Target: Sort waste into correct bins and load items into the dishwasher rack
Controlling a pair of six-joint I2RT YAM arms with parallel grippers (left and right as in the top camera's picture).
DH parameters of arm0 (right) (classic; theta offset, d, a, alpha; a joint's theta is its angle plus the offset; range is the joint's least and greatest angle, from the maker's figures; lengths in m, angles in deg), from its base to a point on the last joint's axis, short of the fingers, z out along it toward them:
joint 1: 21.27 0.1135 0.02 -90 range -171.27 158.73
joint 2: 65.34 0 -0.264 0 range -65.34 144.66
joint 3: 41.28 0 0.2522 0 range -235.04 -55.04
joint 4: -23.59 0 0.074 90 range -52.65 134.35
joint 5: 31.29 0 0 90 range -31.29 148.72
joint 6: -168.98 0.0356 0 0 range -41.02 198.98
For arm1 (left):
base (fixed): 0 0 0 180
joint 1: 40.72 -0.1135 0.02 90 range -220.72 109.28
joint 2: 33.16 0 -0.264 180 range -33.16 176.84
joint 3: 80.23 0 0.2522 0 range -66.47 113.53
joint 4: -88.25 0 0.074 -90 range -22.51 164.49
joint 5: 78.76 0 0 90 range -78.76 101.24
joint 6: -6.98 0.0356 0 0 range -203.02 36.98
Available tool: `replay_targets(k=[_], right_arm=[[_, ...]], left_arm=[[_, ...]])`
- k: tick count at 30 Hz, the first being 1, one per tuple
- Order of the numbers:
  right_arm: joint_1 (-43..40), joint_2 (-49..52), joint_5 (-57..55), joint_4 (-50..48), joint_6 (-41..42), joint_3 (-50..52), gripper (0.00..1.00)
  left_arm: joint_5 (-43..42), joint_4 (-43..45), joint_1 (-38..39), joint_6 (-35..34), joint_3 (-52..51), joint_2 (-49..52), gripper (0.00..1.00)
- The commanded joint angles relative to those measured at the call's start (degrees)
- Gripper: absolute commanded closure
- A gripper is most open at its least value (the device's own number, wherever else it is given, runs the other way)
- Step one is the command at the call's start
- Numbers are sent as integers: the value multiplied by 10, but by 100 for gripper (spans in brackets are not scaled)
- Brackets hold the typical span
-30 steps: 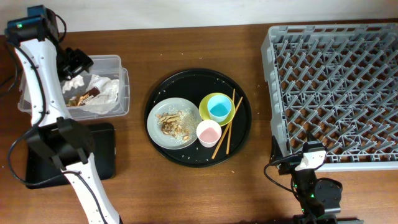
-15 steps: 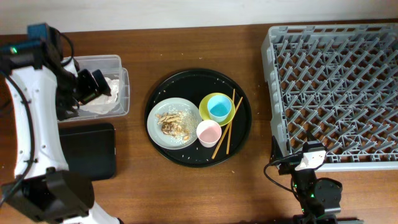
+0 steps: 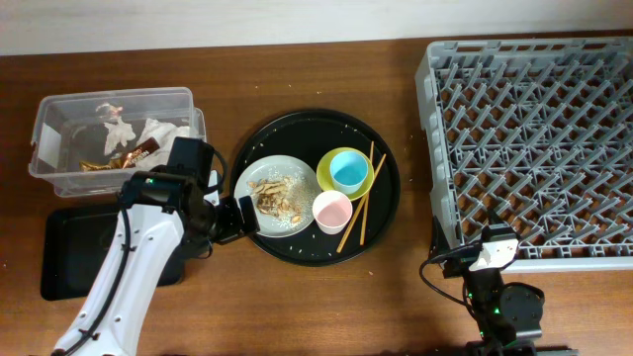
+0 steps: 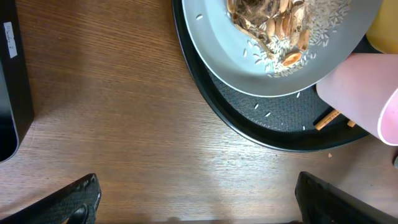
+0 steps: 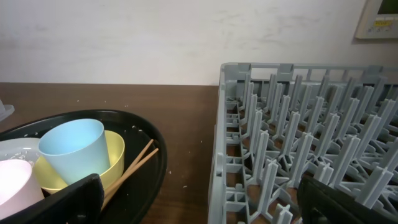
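Left pincer [image 4: 199, 198] spread wide over table [image 4: 124, 124], grey plate [image 4: 217, 46] w/ food scraps [image 4: 267, 18] just ahead, not touching

No lettering is coming through legibly. A white sticker [image 4: 7, 40] is sitting on the rim of the black tray [image 4: 17, 106], its print too small to read. A beige wall panel [image 5: 377, 18] is showing dark marks too blurred to make out.
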Motion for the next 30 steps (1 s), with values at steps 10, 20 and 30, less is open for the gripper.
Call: replay_targets(k=[10, 20, 30], right_arm=[[3, -4, 5, 3, 7, 3, 2], [3, -4, 25, 0, 10, 3, 2], [3, -4, 434, -119, 469, -43, 2]], left_arm=[[-4, -19, 2, -7, -4, -7, 1], [-2, -18, 2, -7, -4, -7, 1], [13, 70, 1, -7, 3, -7, 1]])
